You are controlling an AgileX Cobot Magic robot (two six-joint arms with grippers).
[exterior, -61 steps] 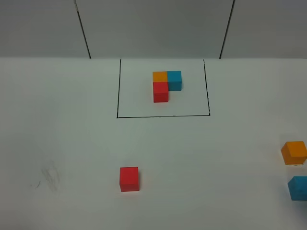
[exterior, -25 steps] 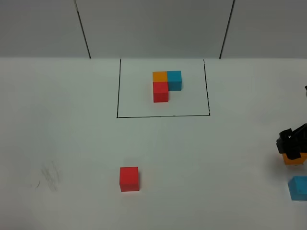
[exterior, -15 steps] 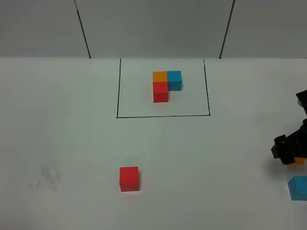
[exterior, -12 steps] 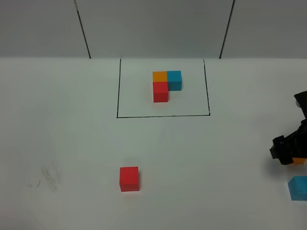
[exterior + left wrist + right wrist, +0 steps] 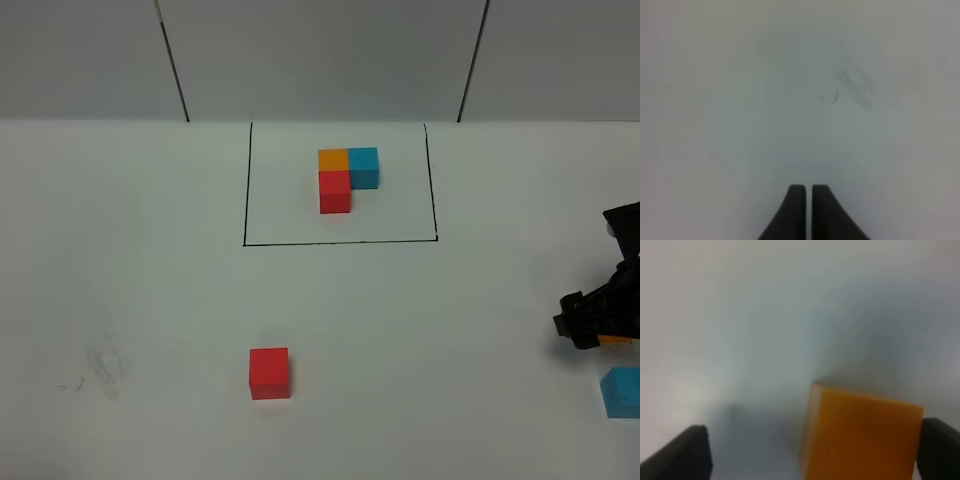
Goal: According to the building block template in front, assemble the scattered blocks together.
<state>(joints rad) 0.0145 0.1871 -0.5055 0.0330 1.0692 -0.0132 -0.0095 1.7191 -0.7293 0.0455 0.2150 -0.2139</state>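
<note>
Orange cube (image 5: 617, 341) sits at the right edge of the overhead frame, mostly hidden behind the right pincer (image 5: 598, 325), with only a sliver of orange peeking out under the black hardware. The right wrist camera makes it way clearer: the pincer is spread wide and released, with the cube down between its two fingers (image 5: 687, 452) on the white bench (image 5: 450, 330). The cube sits close up against one finger with a big gap to the other, so nothing is squeezed (can't tell if that near finger actually touches it, the shot is blurry).

Cyan-blue cube (image 5: 621, 391) is just below the orange one in the lower right corner of the overhead frame, partly cut off by the edge and apart from the pincer. Red cube (image 5: 269, 373) is on its own in the lower middle-left, well apart from the other two.

Template (image 5: 347, 178) is at upper centre, inside the black-line rectangle (image 5: 340, 242): orange and cyan-blue side by side, red joined directly below the orange in the frame, making an L.

Left pincer (image 5: 807, 212) shows only in its own wrist camera, fingers clenched flat together with nothing between them, pointing over bare bench with a faint grey smudge (image 5: 855, 85) ahead. That same smudge shows at the lower left of the overhead frame
</note>
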